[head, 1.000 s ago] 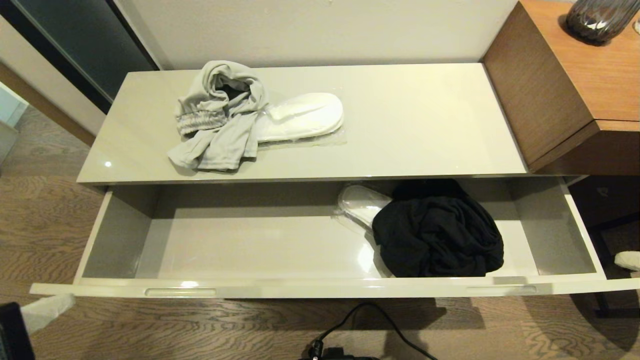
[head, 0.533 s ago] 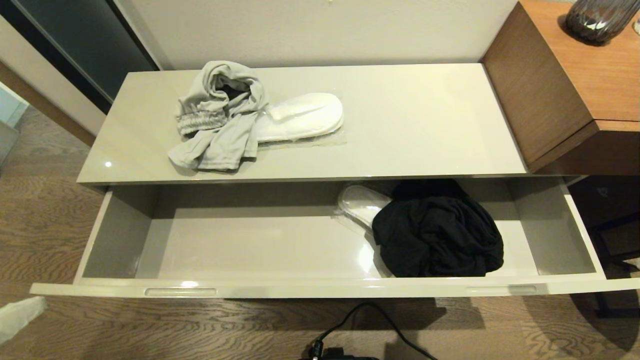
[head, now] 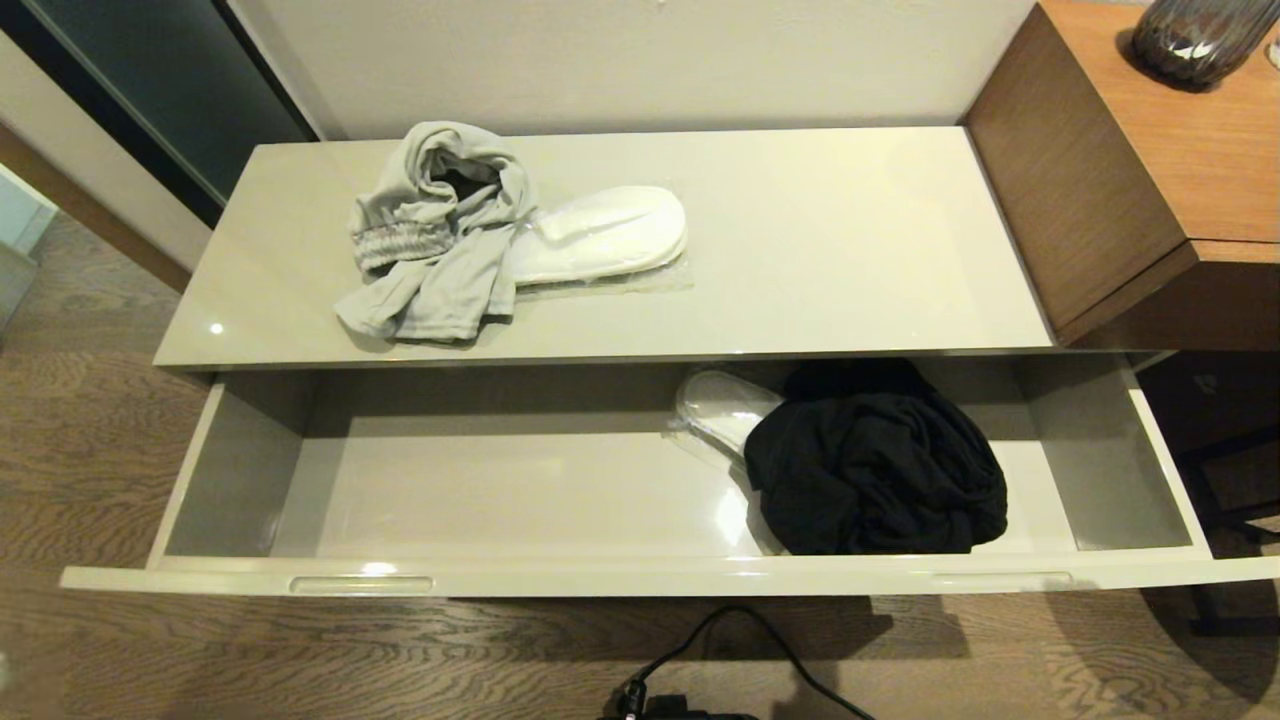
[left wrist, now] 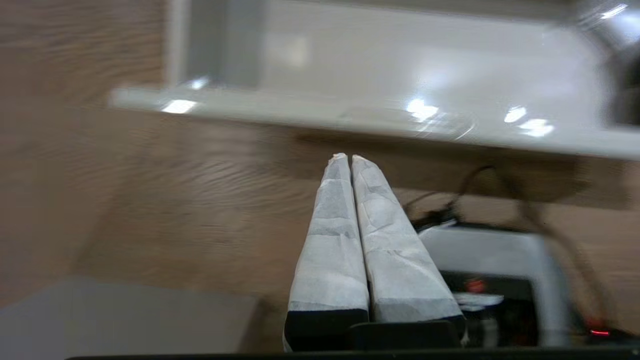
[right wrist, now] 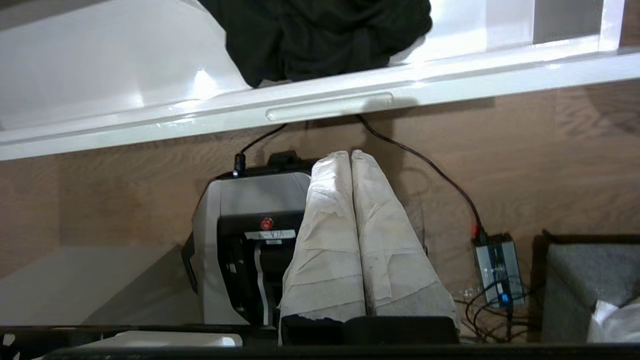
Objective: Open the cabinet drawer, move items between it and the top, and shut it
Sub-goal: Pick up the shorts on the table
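Wood floor (head: 150, 470) under a long low cabinet. Head view: drawer (head: 640, 578) pulled wide open, black garment (head: 875, 470) and a slipper (head: 722, 412) inside; grey garment (head: 435, 235) and white slippers (head: 600, 235) on the top (head: 850, 240).

Left wrist: left end effector (left wrist: 348, 158) pressed together, empty, above floor before the drawer.

Right wrist: right end effector (right wrist: 350, 154) pressed together too, empty, below the drawer front.

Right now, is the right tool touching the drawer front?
Apart. The right wrist view shows the right tool, shut and empty, short of the drawer front, with bare wood floor between them.
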Robot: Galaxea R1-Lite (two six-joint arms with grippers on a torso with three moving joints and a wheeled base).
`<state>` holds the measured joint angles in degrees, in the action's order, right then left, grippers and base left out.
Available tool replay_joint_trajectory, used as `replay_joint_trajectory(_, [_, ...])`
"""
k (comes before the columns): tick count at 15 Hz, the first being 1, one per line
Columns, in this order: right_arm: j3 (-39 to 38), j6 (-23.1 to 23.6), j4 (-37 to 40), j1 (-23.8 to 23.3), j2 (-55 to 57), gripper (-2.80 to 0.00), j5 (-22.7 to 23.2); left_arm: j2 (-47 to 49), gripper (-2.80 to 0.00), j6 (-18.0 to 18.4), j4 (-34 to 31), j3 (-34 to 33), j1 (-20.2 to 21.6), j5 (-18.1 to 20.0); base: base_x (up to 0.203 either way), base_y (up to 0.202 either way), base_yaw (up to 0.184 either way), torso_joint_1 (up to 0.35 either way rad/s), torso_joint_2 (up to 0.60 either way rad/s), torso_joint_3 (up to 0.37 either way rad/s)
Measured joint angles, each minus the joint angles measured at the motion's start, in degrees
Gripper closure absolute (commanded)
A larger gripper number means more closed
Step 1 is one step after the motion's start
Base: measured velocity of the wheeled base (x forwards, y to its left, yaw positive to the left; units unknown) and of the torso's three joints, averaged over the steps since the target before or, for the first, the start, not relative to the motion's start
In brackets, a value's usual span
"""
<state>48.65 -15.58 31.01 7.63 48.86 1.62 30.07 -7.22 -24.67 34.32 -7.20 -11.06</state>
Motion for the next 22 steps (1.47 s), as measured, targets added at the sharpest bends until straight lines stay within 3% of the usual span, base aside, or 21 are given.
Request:
replay_joint_trajectory(2, [-0.1, 0.0, 0.1, 0.0, -0.2, 0.00, 0.0, -6.8, 0.00, 4.4, -8.5, 0.3, 4.2, 0.4, 0.000, 0.000, 0.000, 0.000, 0.00, 0.000])
replay_joint_trajectory(5, [-0.4, -0.1, 0.2, 0.0, -0.6, 0.00, 0.0, -12.2, 0.00, 7.7, -18.5, 3.3, 9.2, 6.4, 0.000, 0.000, 0.000, 0.000, 0.00, 0.000])
replay_joint_trajectory(10, [-5.7, 0.7, 1.4, 0.0, -7.1, 0.00, -1.1, -13.8, 0.00, 7.8, -18.4, 3.5, 10.6, 8.0, 0.000, 0.000, 0.000, 0.000, 0.00, 0.000])
replay_joint_trajectory(13, [-9.2, 3.1, 2.8, 0.0, -16.9, 0.00, -2.4, -12.6, 0.00, 7.6, -17.0, 5.1, 12.7, 9.9, 0.000, 0.000, 0.000, 0.000, 0.00, 0.000])
replay_joint_trajectory(17, [-12.6, 2.8, 4.5, -0.4, -28.6, 0.00, -10.8, -11.5, 0.00, 6.7, -16.3, 7.0, 13.2, 10.5, 0.000, 0.000, 0.000, 0.000, 0.00, 0.000])
replay_joint_trajectory(22, [-14.3, 3.6, 2.3, -2.5, -29.0, 0.00, -9.6, -10.6, 0.00, 6.7, -16.2, 7.5, 13.3, 10.8, 0.000, 0.000, 0.000, 0.000, 0.00, 0.000])
